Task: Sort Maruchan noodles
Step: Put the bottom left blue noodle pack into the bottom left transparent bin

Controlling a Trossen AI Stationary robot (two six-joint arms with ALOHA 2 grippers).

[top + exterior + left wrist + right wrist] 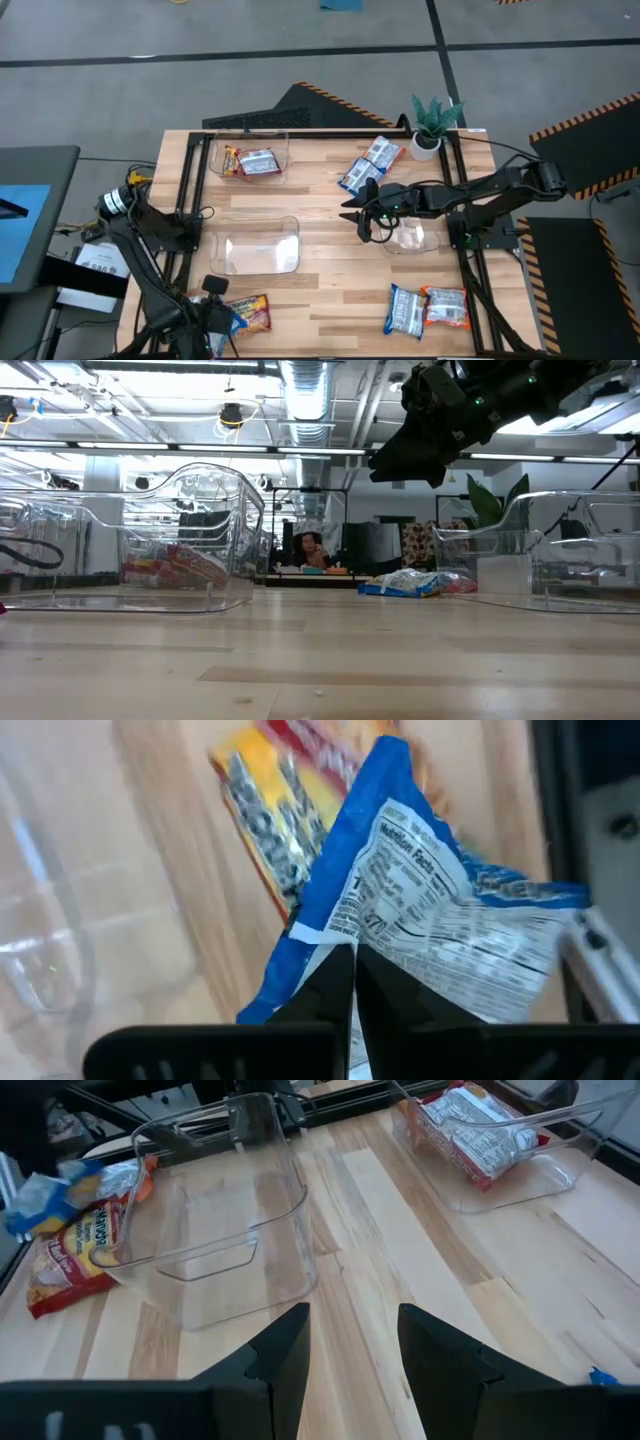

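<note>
My left gripper [222, 318] is at the table's near left corner, shut on a blue-and-white noodle packet [430, 910]. An orange-yellow packet [250, 312] lies flat on the table right beside it. My right gripper [352, 212] hovers open over the table's middle, above the bare wood [350, 1350]. A blue packet and a red-edged one lie near the far edge. A blue packet [405, 310] and an orange-red one [446, 306] lie at the near right. A red packet [255, 162] lies in the far-left clear bin [282, 140]. My left gripper pinches the blue-and-white packet between its two fingers at the wrapper's edge [335, 935]. The wrapper is crumpled and sticks out past the fingertips, over the orange-yellow packet [265, 815]. Whether it is clear of that packet, I cannot tell.
An empty clear bin [292, 262] sits left of centre, between the two grippers. A smaller clear bin [415, 240] lies under the right arm. A potted plant [432, 125] stands at the far right corner. A black frame [185, 170] runs along the table's sides. Bare wood lies at the near middle.
</note>
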